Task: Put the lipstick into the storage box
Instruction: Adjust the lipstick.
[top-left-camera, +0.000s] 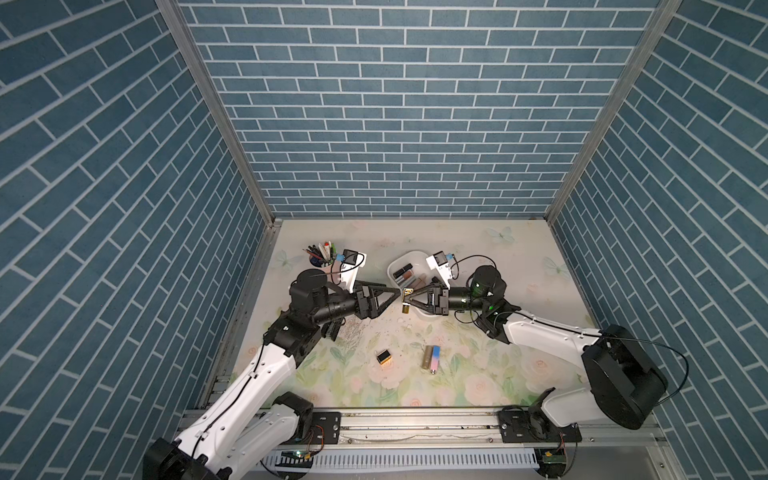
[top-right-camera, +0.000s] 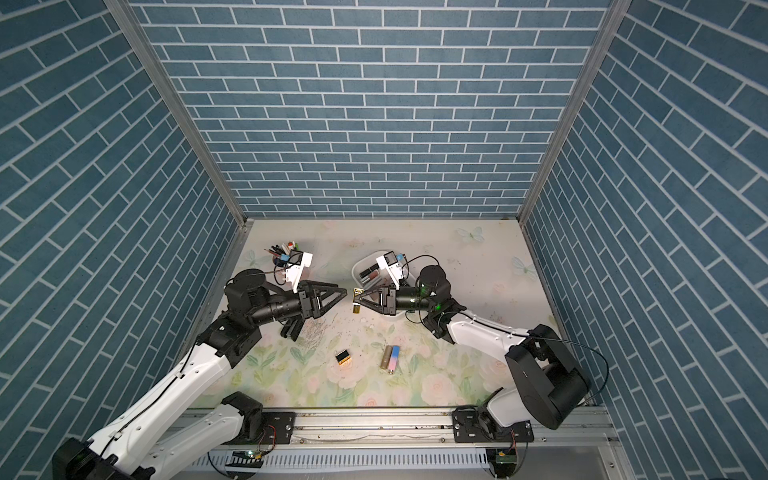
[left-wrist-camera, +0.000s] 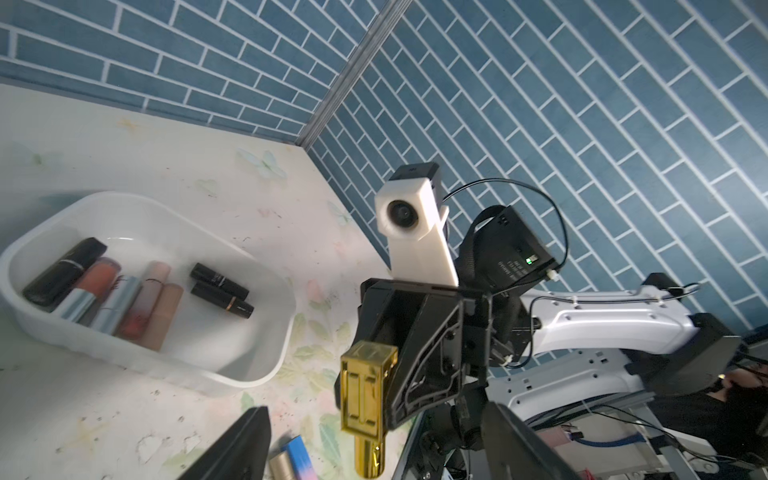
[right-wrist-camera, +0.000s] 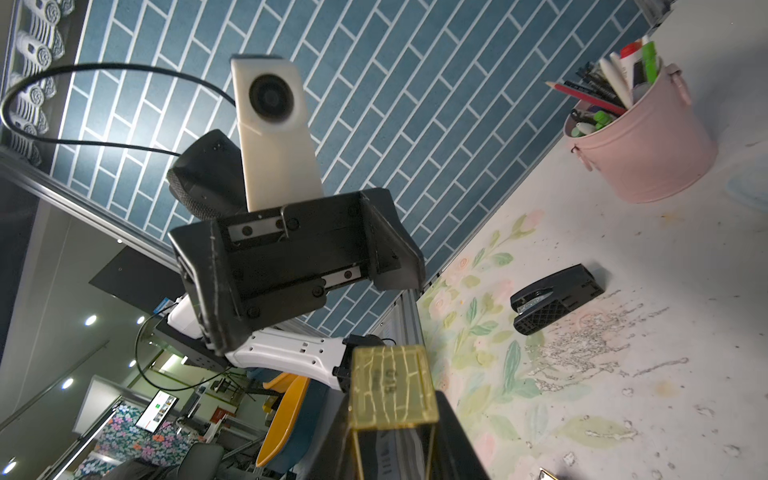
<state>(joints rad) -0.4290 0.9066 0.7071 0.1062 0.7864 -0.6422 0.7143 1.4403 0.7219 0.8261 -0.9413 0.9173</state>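
2 claws are showing: our right gripper (top-left-camera: 407, 299) is pinching the gold lipstick (left-wrist-camera: 368, 390), our left gripper (right-wrist-camera: 299, 266) is gaping empty; we are finding the lipstick's print unreadable.

The walls (top-left-camera: 395, 104) carry a slate-blue brick pattern with pale mortar lines. The table cover (top-left-camera: 478, 374) is cream, printed with pink roses, green leaves and faint blue butterflies. At its 12 o'clock the storage box (top-left-camera: 390, 270) is white; the tubes (left-wrist-camera: 124, 299) in it are black, coral, silver and beige. At 10 o'clock the pen cup (right-wrist-camera: 648, 153) is pink. The lipstick (left-wrist-camera: 368, 395) is shiny gold. At 5 o'clock a blue-to-pink tube (top-left-camera: 434, 358) adjoins a bronze tube (top-left-camera: 427, 357); at 7 o'clock sits a black-and-gold piece (top-left-camera: 383, 356). The stapler (right-wrist-camera: 557, 299) is black. The arms (top-left-camera: 257, 370) are white with black joints.
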